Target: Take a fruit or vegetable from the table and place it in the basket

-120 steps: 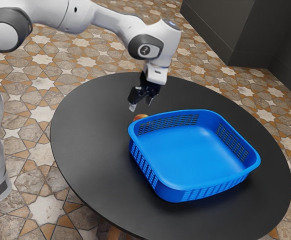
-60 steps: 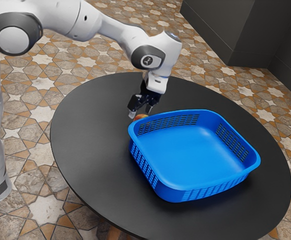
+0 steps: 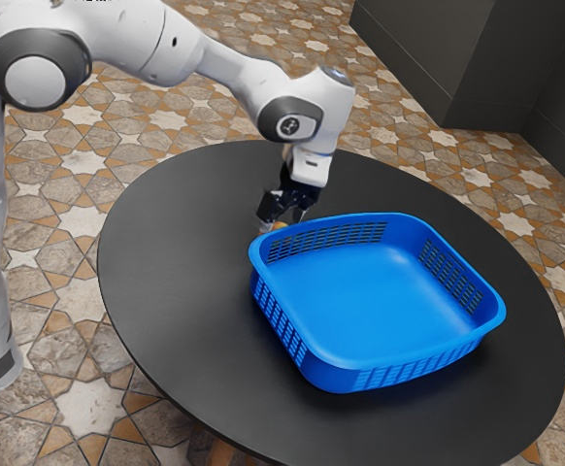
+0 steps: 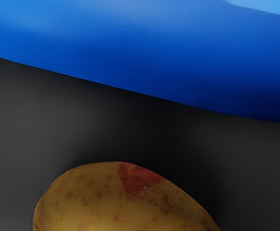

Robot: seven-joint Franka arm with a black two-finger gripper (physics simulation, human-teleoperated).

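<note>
Matt, smooth-looking black tabletop; smooth, slightly glossy blue plastic basket; speckled, dull-skinned potato.

The gripper has come down beside the basket. A second ago it hung clearly higher than the rim's nearest corner; half a second ago it was much lower, and since then it has sunk a little more and shifted slightly toward the exterior view's right, closer above that corner. Its fingers, first above the potato, have come to either side of it, just outside the basket, and one now covers part of it that was in sight earlier. The arm has followed, its elbow and wrist lower and farther toward the basket's side of the exterior view.
</note>
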